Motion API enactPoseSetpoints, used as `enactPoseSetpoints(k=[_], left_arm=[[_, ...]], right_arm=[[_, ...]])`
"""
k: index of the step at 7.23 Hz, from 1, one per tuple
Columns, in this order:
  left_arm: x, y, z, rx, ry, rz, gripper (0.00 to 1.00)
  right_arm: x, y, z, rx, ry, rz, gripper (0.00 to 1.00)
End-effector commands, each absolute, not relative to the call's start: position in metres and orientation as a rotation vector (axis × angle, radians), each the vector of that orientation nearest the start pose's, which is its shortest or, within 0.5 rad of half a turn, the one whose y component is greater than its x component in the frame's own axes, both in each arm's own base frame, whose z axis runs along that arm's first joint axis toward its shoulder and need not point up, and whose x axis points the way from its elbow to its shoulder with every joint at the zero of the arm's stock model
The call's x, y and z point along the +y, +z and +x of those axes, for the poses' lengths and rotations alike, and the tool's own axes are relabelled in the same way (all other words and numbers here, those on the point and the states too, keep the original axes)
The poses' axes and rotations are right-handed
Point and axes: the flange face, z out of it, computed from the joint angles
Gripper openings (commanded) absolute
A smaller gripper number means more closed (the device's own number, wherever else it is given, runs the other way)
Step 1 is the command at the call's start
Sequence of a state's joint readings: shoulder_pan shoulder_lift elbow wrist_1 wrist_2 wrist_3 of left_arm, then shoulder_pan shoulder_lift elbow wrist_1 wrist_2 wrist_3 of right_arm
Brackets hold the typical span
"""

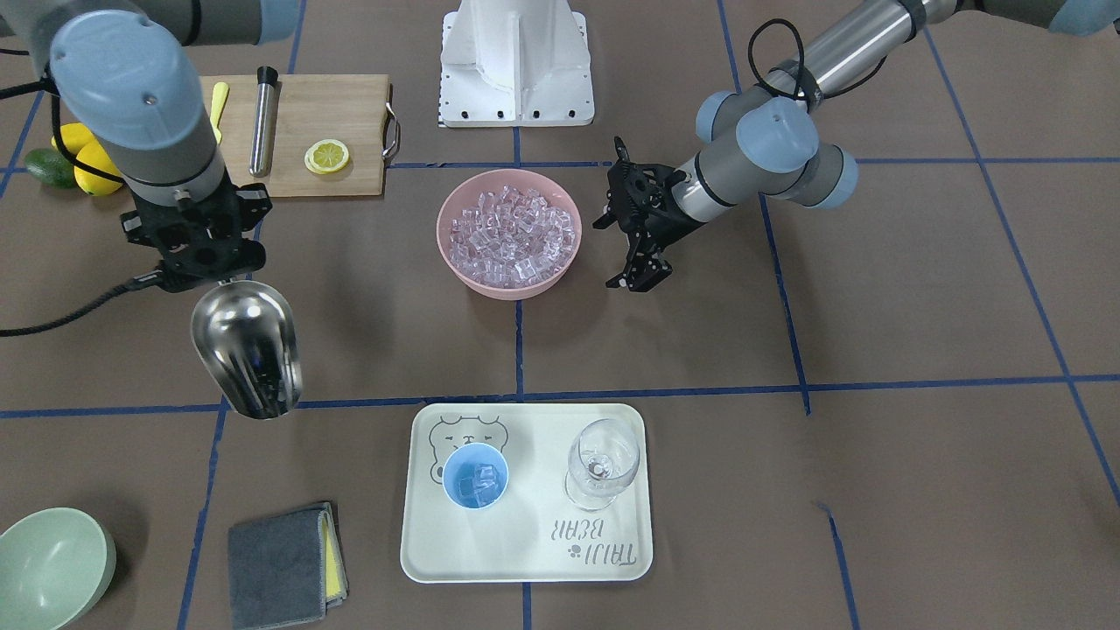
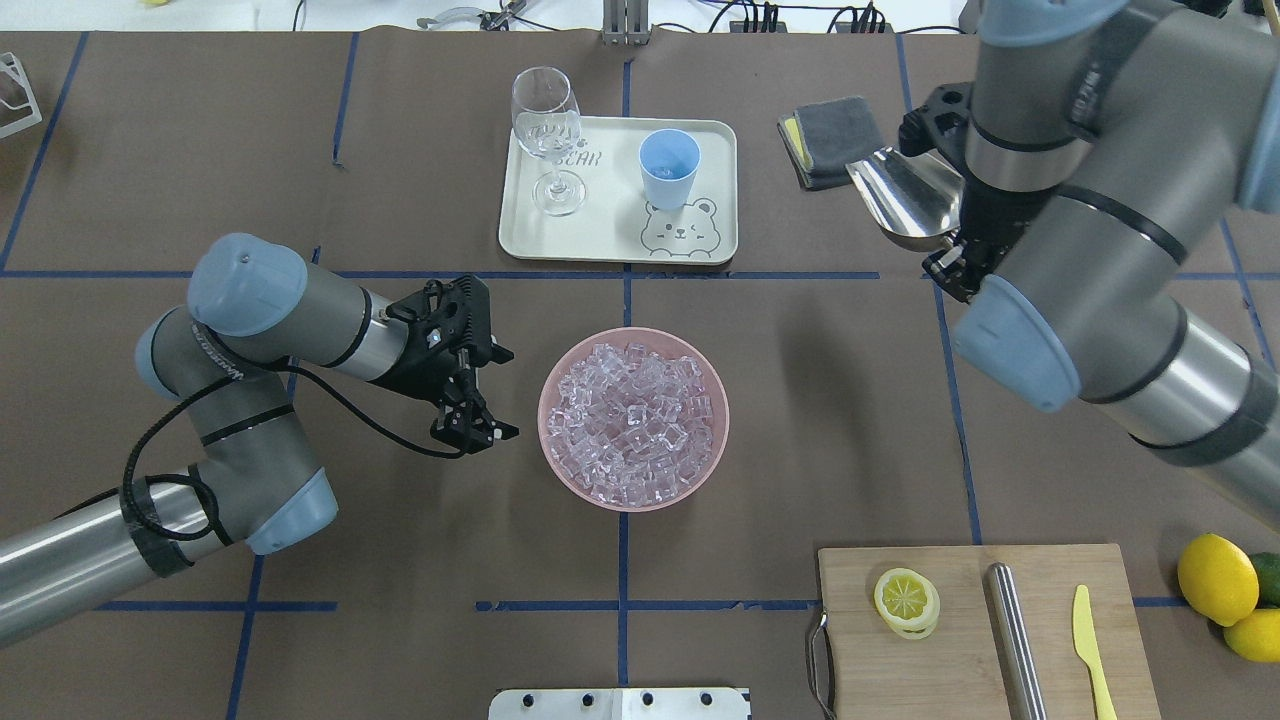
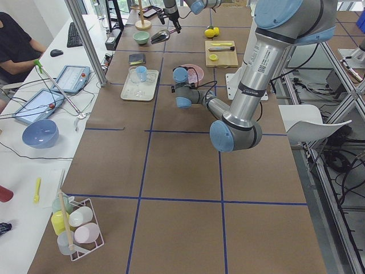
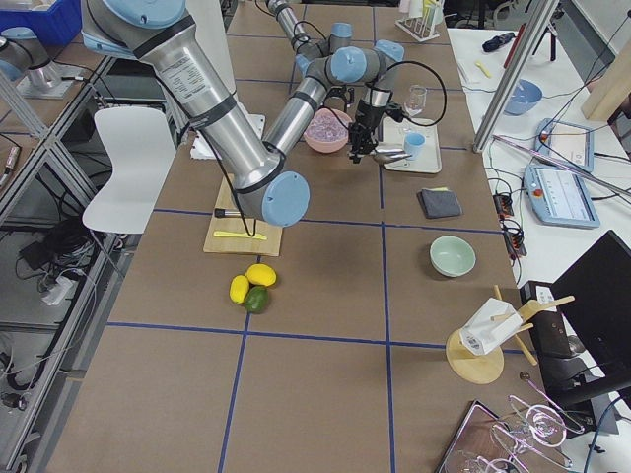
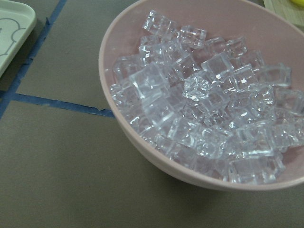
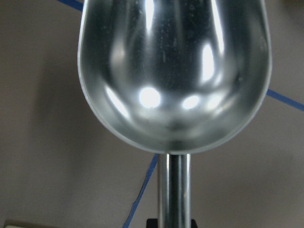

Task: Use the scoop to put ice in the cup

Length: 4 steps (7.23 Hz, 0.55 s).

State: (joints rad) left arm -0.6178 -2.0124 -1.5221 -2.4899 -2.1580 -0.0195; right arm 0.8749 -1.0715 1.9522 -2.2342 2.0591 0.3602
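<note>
Some ice (image 1: 486,475) seen in cup (image 1: 457,486) on tray (image 1: 525,560): first delivery judged done. scoop (image 1: 248,348) empty, clamped by handle in right gripper (image 1: 217,273), apart from tray. left gripper (image 2: 492,395) spread wide beside ice-filled pink bowl (image 1: 455,201).

Your overhead and front views face each other across the pink bowl (image 1: 507,291); side views look from far table (image 3: 182,154) ends; wrist cameras sit close on ice (image 5: 199,109), scoop (image 6: 175,71).

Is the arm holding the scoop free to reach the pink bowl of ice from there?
Probably yes. The scoop is empty and held above bare table beside the pink bowl; nothing stands between them, and the left hand sits on the bowl's far side.
</note>
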Motion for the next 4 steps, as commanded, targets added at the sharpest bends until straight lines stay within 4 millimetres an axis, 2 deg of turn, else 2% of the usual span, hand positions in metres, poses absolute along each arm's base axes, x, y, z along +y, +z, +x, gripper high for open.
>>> enactPoseSetpoints(k=[1, 2, 3, 4], left_arm=[[-0.461, 0.367, 0.427, 1.028, 1.082, 0.923, 1.0], [-0.467, 0.392, 0.402, 0.997, 1.05, 0.899, 1.0], [-0.473, 0.42, 0.378, 0.966, 1.015, 0.866, 1.0], [-0.477, 0.449, 0.345, 0.939, 0.911, 0.792, 1.0]], right_arm=[[-0.466, 0.362, -0.278, -0.544, -0.131, -0.104, 0.0], [-0.456, 0.392, -0.269, -0.549, -0.109, -0.105, 0.0], [-0.438, 0.435, -0.256, -0.57, -0.114, -0.09, 0.0], [-0.427, 0.464, -0.247, -0.581, -0.115, -0.086, 0.0]])
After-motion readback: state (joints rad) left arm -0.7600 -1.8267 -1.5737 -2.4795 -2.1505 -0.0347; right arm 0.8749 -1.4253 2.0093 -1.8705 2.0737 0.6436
